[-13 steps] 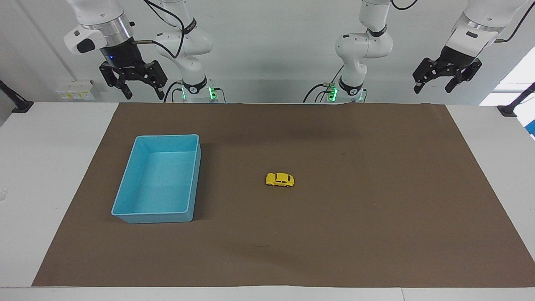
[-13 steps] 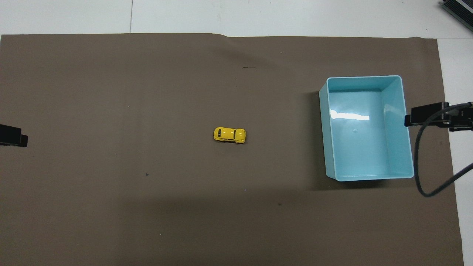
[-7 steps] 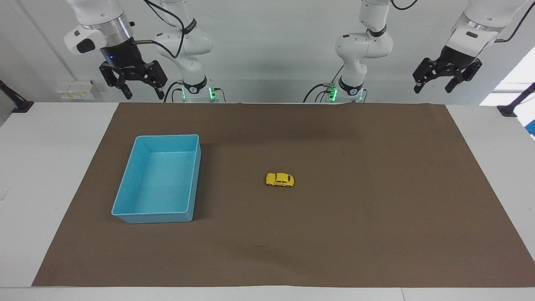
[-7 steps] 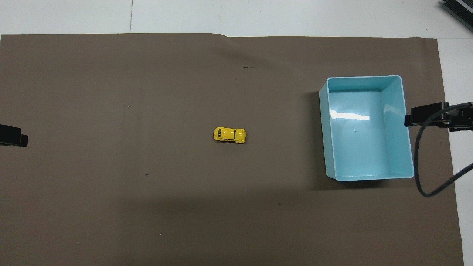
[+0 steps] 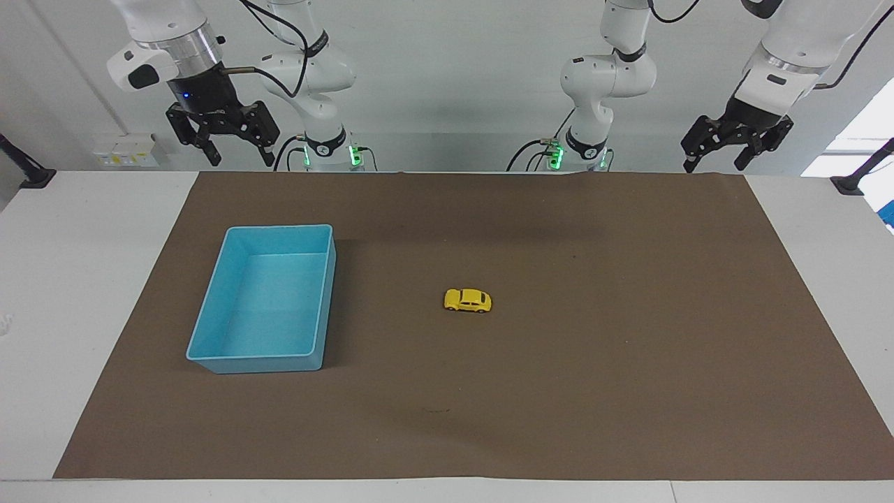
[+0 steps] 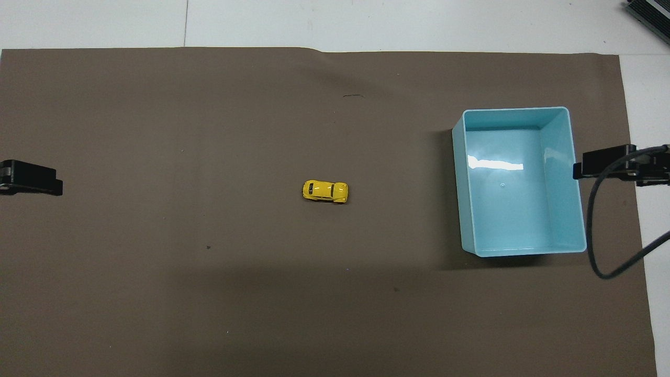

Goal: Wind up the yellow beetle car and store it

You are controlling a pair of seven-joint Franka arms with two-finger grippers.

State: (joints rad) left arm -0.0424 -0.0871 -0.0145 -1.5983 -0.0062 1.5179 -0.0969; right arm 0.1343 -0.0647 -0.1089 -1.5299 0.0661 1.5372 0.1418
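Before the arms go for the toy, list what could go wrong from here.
1. The yellow beetle car is tiny and stands on its wheels on the brown mat; a slightly off pinch could send it rolling away.
2. The blue bin sits toward the right arm's end, apart from the car, so a weak hold could drop it on the way.
3. Left gripper and right gripper hang high and open; both reaching for one small car risks a collision.
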